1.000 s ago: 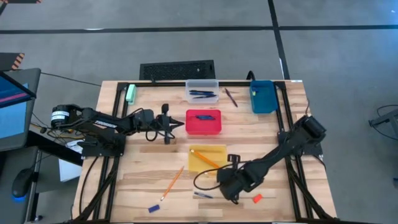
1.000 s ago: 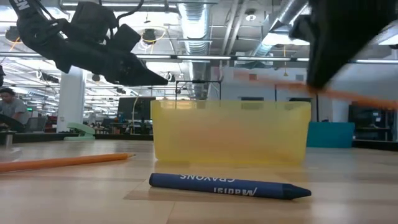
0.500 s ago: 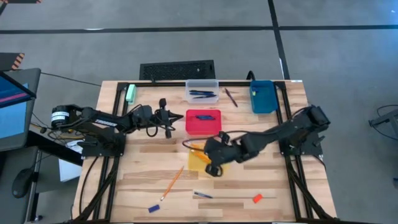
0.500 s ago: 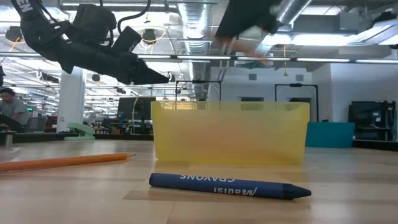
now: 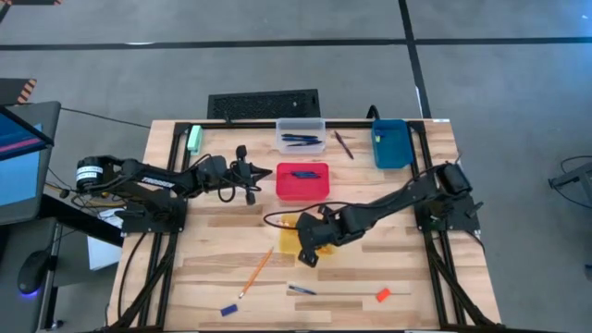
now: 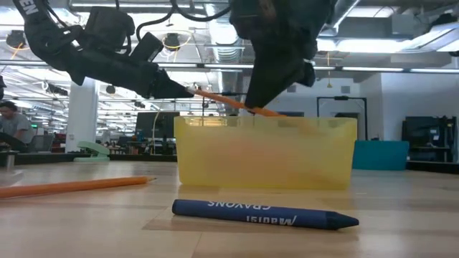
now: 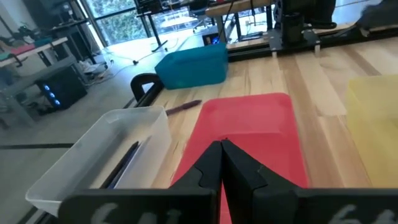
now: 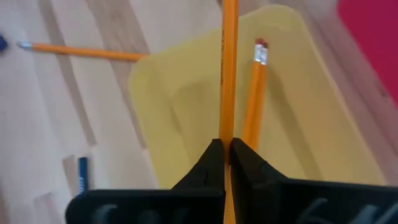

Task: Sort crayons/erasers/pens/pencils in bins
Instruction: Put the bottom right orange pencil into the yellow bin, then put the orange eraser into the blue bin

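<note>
My right gripper point(image 5: 310, 246) point(image 8: 226, 148) hangs over the yellow bin point(image 5: 298, 239) point(image 6: 265, 154), shut on an orange pencil point(image 8: 227, 74) point(image 6: 222, 99). Two more pencils lie inside that bin. A fourth pencil point(image 5: 257, 271) point(image 6: 72, 186) lies flat on the table near the front, beside a blue crayon point(image 5: 228, 309) point(image 6: 265, 213). My left gripper point(image 5: 251, 175) point(image 7: 222, 148) is shut on nothing, left of the red bin point(image 5: 302, 181) point(image 7: 249, 134). My right gripper pinches the pencil's shaft point(image 8: 227, 127) between its two fingers, near one end. It comes from above on a slant, and the long part of the pencil runs out ahead of the fingertips. The pencil is lifted, tilted, with its lower end about at the yellow bin's rim point(image 6: 287, 119).
At the back stand a clear bin point(image 5: 301, 136) holding pens and a blue bin point(image 5: 391, 144), with a loose pen point(image 5: 343, 144) between them. A pale green block point(image 5: 194, 139) lies at the far left. A dark blue crayon and an orange-red eraser point(image 5: 382, 295) lie near the front edge.
My right gripper has swung from the front right of the table toward the left and far side, carrying the pencil, and has rolled its wrist. It now hangs over the yellow bin, still shut on the pencil.
</note>
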